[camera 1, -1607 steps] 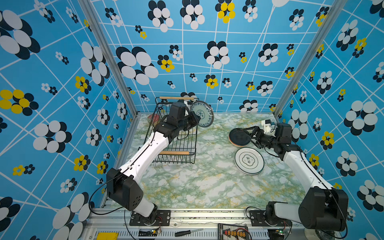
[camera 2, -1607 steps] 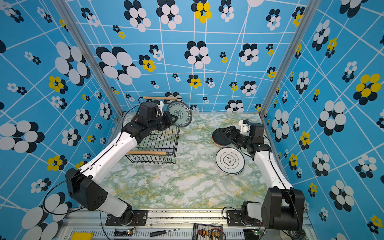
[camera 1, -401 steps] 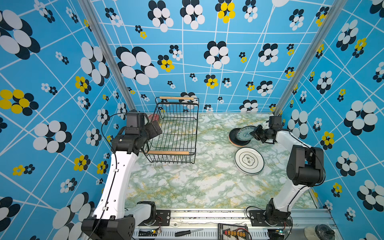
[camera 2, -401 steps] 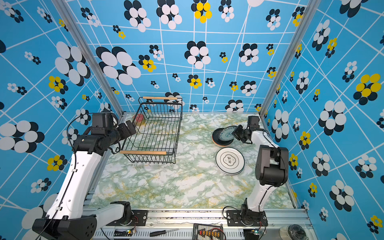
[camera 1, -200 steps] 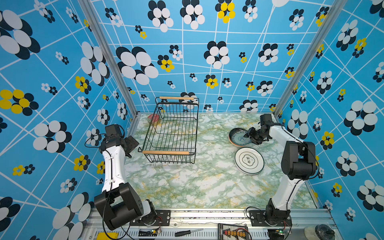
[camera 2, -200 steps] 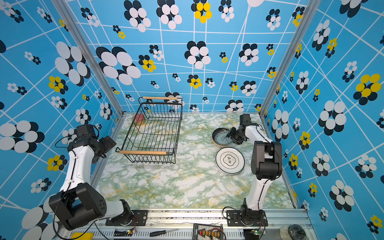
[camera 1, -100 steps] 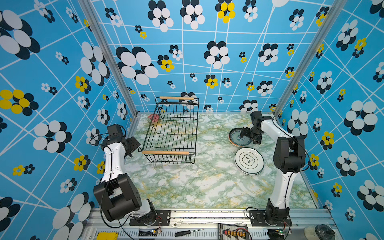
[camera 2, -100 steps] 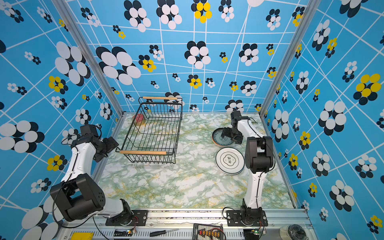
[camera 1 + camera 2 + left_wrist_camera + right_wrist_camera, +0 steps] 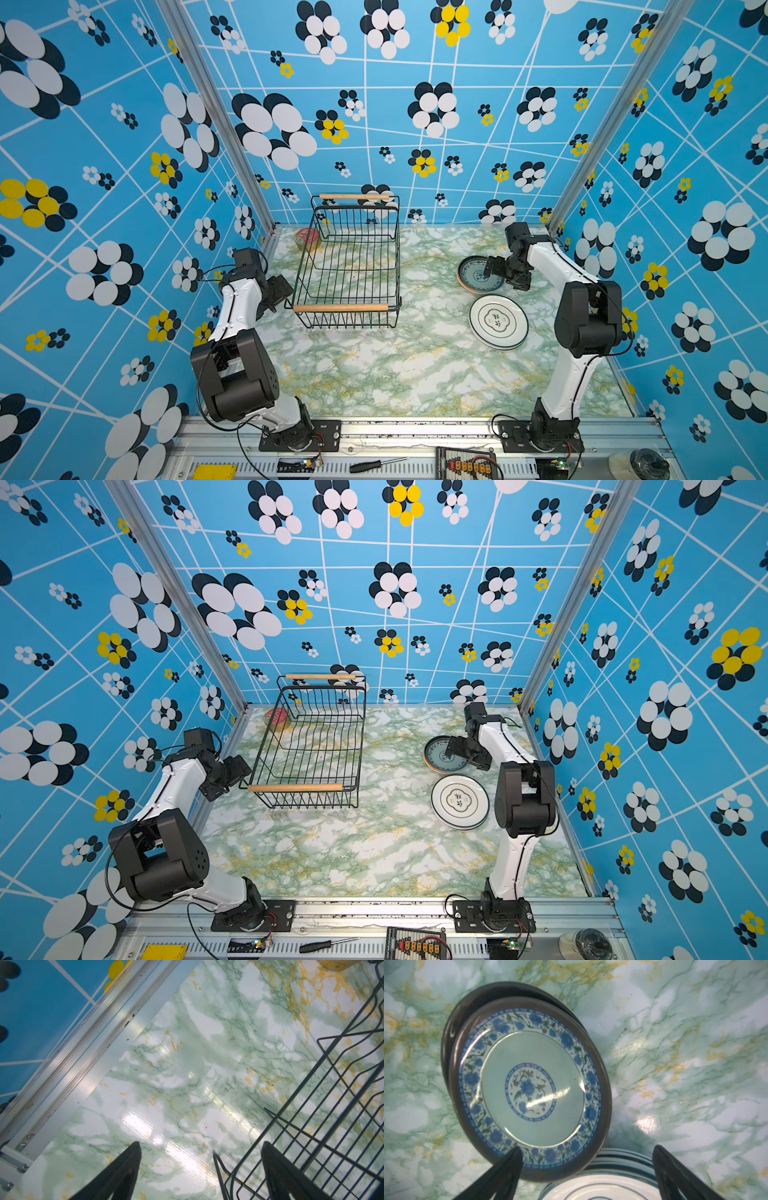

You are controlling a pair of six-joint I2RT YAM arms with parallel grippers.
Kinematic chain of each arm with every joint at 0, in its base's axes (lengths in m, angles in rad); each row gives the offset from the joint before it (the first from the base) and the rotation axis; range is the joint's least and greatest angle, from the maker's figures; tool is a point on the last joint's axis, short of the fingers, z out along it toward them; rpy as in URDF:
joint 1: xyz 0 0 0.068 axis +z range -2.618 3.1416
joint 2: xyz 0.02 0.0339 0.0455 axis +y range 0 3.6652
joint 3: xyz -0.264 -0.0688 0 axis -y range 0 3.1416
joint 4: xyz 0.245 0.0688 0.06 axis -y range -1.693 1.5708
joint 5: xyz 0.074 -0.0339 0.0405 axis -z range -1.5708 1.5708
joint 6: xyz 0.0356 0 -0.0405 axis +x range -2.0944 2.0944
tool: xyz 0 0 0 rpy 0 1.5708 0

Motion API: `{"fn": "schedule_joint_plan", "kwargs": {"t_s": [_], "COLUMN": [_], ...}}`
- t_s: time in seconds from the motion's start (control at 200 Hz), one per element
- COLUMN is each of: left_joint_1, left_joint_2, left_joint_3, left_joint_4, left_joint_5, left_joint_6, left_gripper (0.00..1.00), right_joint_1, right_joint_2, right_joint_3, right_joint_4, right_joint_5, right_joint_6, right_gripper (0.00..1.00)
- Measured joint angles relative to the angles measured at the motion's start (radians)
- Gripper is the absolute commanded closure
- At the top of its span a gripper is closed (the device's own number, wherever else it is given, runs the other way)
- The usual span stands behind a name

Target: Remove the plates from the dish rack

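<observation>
- Right tool hangs wide, empty, at the edge of the patterned plate; left tool gapes empty beside the dish rack.
- We judge the plates stiff, slippery, breakable: pinch at the rim.
- Round, no long axis; flat, face up, stacked on the desk, none racked.

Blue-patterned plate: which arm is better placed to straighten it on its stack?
Right, probably. The right gripper is open at the edge of the blue-patterned plate; the left gripper sits across the table beside the dish rack.
</observation>
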Motion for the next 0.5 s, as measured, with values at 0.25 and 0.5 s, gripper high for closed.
{"fn": "schedule_joint_plan", "kwargs": {"t_s": [0.25, 0.5], "left_joint_1": [-0.090, -0.144], "left_joint_2": [0.000, -0.011], "left_joint_3": [-0.003, -0.047], "left_joint_4": [0.000, 0.025], "left_joint_5": [0.025, 0.072], "left_joint_6": [0.026, 0.045], "left_gripper": [0.06, 0.05], "right_joint_1": [-0.063, -0.097], "right_joint_2": [-0.200, -0.345], "right_joint_3": [-0.189, -0.288], "right_joint_4": [0.150, 0.288], "right_joint_5": [-0.074, -0.111], "right_joint_6": [-0.010, -0.033], "right_gripper": [0.01, 0.01]}}
